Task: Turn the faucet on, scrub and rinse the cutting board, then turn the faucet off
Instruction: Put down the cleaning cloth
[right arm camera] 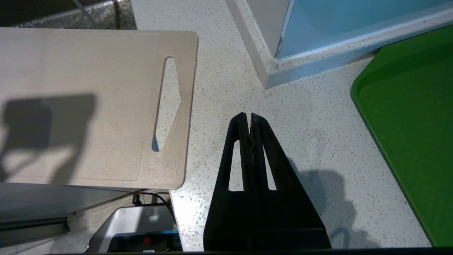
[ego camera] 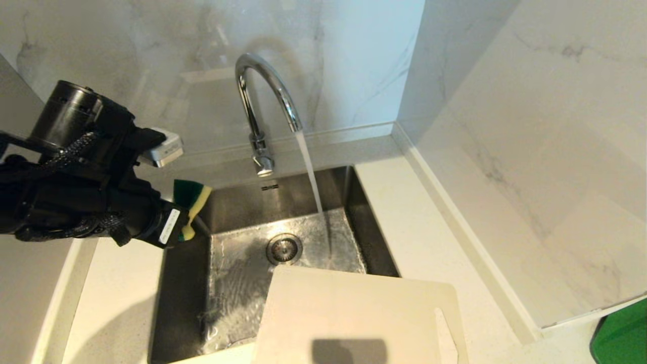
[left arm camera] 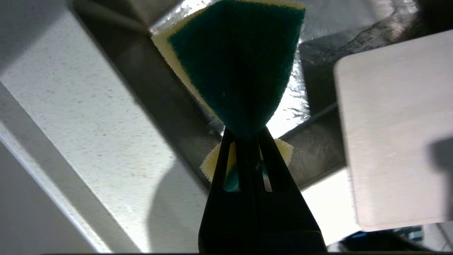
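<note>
Cream-white plastic, the cutting board [ego camera: 354,313], lying flat at the near side, partly over the steel sink [ego camera: 232,283] and partly on the speckled table [ego camera: 424,237], with its slot handle [right arm camera: 166,102] toward the right edge. Probably stiff and light, likely turning slippery once wet; best held at the slot or along the right edge resting on the table, so that it is not sliding into the basin during scrubbing.

Behind it, running already: water falling from the chrome faucet [ego camera: 263,86] into the sink near the drain [ego camera: 284,248], not landing on the board. Faucet step judged as done, scrubbing already done.

At the left, above the sink's left rim, hovering: the left pincer [left arm camera: 244,138], clenched on the green-and-yellow sponge [ego camera: 192,199], soft and squeezed narrow at the grip. Well apart from the board.

At the right, hanging over the table just beside the board's slot: the right pincer [right arm camera: 249,118], clenched on nothing. Further right, showing partly: a green tray [right arm camera: 407,124].
</note>
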Tool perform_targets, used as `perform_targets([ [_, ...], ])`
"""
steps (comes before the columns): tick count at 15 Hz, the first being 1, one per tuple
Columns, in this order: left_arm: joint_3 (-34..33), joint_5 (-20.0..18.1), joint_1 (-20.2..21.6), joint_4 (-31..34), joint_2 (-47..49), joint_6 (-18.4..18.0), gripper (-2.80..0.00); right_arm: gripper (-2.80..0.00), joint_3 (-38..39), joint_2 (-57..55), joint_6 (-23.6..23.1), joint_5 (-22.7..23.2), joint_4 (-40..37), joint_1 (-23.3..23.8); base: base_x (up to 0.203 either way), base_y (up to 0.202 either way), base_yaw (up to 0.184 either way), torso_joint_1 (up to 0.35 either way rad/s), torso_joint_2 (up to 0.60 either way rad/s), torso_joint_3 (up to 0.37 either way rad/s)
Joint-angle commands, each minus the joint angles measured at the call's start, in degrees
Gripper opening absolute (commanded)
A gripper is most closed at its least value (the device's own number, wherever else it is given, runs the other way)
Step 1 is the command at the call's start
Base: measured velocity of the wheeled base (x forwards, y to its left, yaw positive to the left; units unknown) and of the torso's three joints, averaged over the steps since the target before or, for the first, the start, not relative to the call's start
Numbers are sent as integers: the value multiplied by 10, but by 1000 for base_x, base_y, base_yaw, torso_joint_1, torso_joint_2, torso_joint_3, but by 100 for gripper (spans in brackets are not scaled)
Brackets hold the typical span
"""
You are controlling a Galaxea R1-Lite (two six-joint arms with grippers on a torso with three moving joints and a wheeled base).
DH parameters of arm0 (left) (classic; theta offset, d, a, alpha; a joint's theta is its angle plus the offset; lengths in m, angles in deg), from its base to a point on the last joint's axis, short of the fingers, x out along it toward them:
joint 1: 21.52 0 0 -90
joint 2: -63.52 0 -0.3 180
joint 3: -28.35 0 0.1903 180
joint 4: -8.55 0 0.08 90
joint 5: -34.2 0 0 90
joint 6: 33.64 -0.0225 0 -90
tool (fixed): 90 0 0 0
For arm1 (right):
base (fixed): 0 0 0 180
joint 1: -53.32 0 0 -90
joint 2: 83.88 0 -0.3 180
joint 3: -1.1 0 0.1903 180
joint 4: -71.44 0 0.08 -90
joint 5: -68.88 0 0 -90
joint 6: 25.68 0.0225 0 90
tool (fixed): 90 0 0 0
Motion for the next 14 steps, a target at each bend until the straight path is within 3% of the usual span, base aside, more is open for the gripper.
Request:
perform_targets([
  [1, -2, -42, 56, 2, 25, -25, -280, -280, 0, 0, 0, 0, -1, 0, 0, 0, 0, 0, 0, 0],
  [4, -2, -81, 117, 7, 30, -7, -280, -280, 0, 0, 0, 0, -1, 0, 0, 0, 0, 0, 0, 0],
  [9, -26, -83, 196, 8, 54, 32, -280, -280, 0, 0, 0, 0, -1, 0, 0, 0, 0, 0, 0, 0],
  [14, -50, -76, 245, 9, 91, 83, -280, -280, 0, 0, 0, 0, -1, 0, 0, 0, 0, 0, 0, 0],
])
